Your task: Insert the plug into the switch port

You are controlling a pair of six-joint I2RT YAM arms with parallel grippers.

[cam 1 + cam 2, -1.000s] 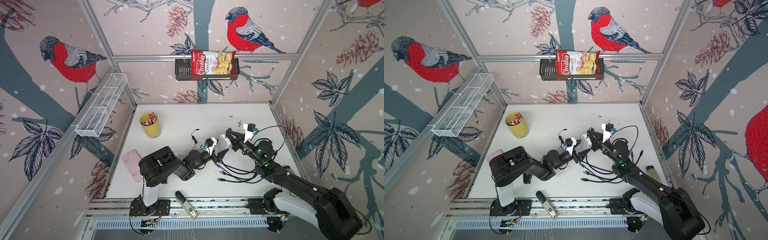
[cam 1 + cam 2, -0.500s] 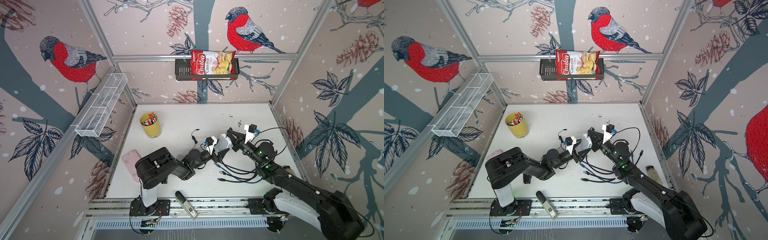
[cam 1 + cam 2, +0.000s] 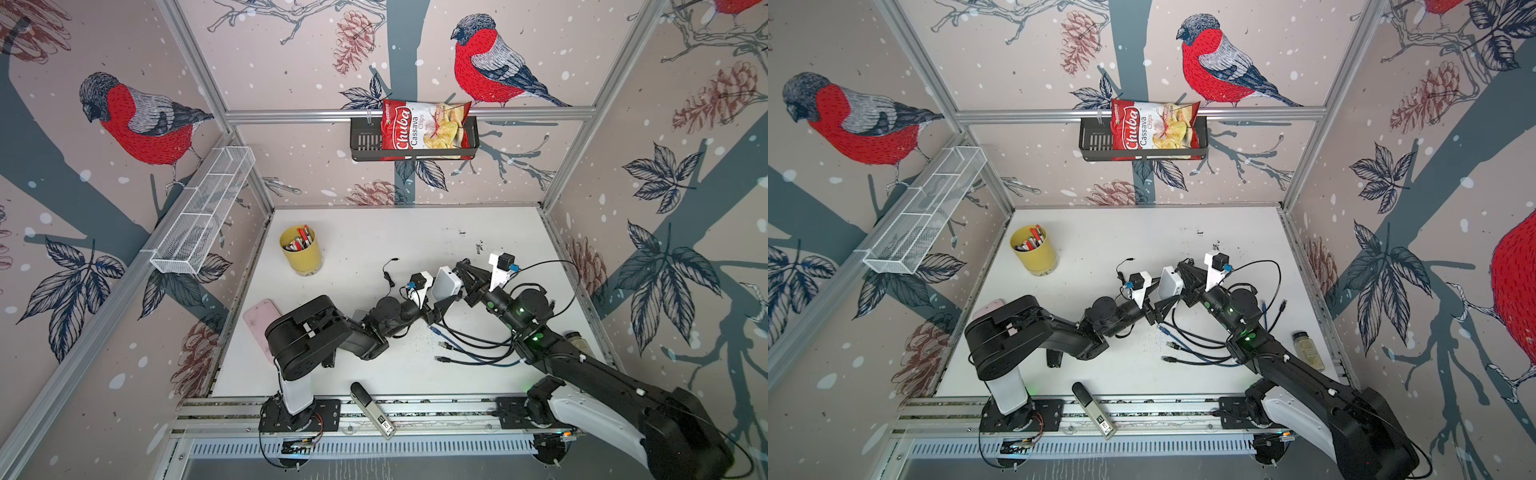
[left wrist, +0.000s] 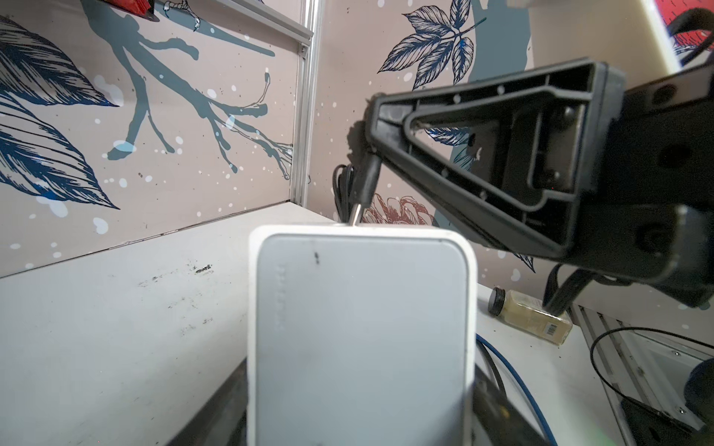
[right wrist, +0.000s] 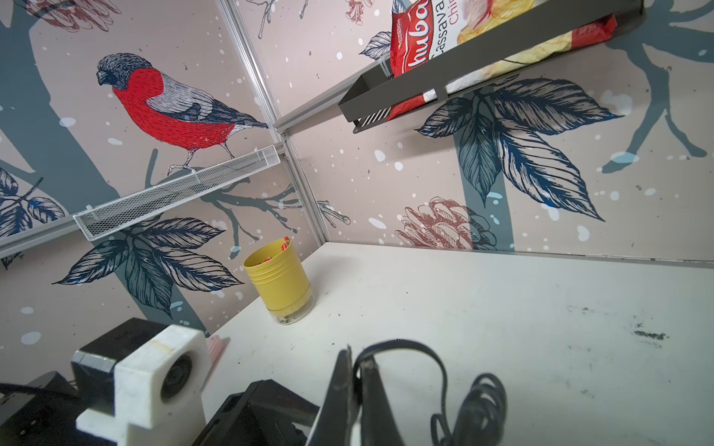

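around, bird-print walls (image 3: 299, 174); below, scuffed white table (image 3: 365, 245) (loose cables (image 3: 444, 360))

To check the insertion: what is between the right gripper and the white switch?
Only the black plug, pinched in the shut right gripper; its metal tip meets the edge of the white switch. The left wrist view shows this.

Switch (image 4: 359, 328): white plastic, smooth, satin, with one small dark mark; plug (image 4: 369, 177): matt black plastic sleeve, bare shiny metal pin; right gripper (image 5: 357, 359): black moulded plastic, ribbed, dull; table (image 3: 374, 249): white, matt, scuffed with dark smudges; cup (image 3: 301, 257): yellow plastic, ridged; bag (image 3: 424, 129): glossy, crinkled film; basket (image 3: 199, 216): white wire mesh; shelf (image 3: 363, 141): matt black metal; frame (image 3: 291, 116): brushed aluminium.
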